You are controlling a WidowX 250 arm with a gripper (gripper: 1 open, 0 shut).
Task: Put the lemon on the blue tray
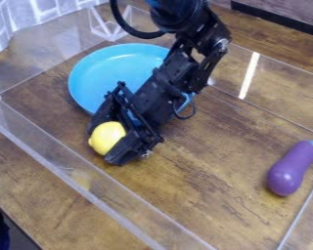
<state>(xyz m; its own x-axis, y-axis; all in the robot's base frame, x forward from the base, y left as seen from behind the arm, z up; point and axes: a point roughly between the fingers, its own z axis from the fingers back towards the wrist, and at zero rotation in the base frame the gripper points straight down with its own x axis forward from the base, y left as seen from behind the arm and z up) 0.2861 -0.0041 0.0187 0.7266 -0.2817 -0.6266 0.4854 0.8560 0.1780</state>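
The lemon, small, bright yellow and glossy, sits between the black fingers of my gripper, which is shut on it low over the wooden tabletop. The blue tray, a wide round sky-blue dish, lies just behind and slightly to the right of the lemon. Its near rim is partly hidden by the gripper and arm. The arm comes down from the top centre across the tray's right side.
A purple eggplant lies on the wood at the right. A low clear plastic wall runs along the front left and back of the work area.
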